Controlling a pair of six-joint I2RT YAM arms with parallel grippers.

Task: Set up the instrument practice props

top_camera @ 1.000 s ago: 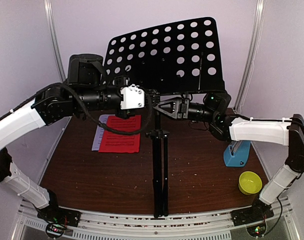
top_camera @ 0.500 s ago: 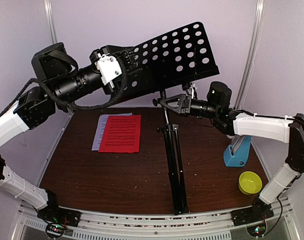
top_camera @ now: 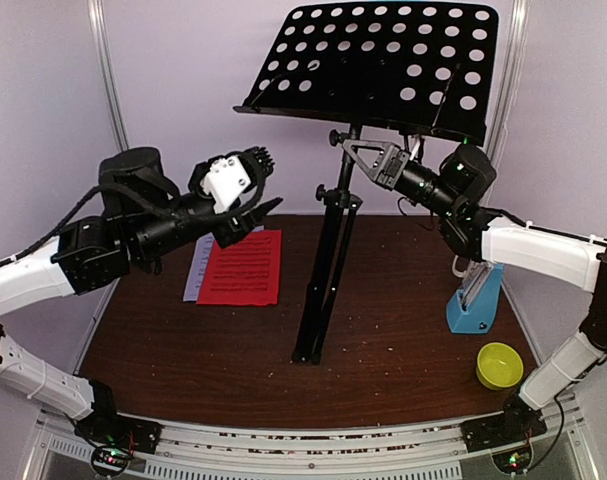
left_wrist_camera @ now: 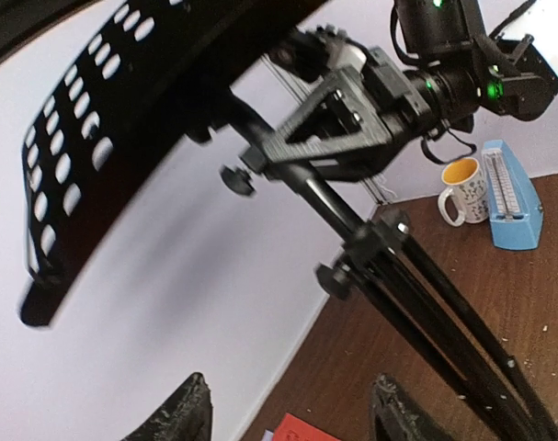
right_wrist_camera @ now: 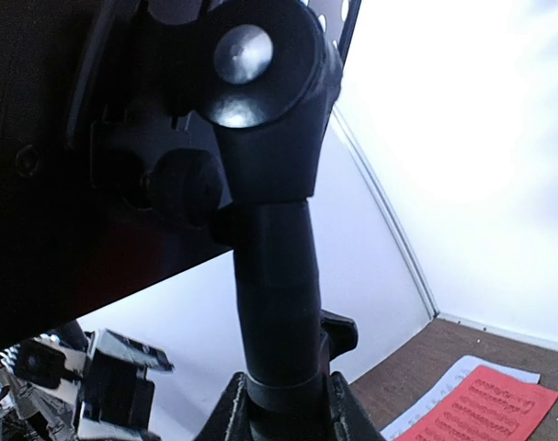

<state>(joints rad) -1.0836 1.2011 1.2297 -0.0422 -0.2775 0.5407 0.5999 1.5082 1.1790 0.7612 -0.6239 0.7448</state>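
Since a second ago the black perforated-metal music stand [top_camera: 328, 250] has swung up to nearly upright, its folded legs' foot on the brown counter [top_camera: 403, 350] near the red music sheet [top_camera: 243, 268], to its right. The left hand [top_camera: 266, 180] has let go and hangs spread and empty left of the post, while the right hand [top_camera: 357, 150] is clenched on the post just under the tray. Stiff, smooth and top-heavy on unspread legs, the stand will probably tip if freed; the post, near the tray joint or the leg collar, looks the surest hold.
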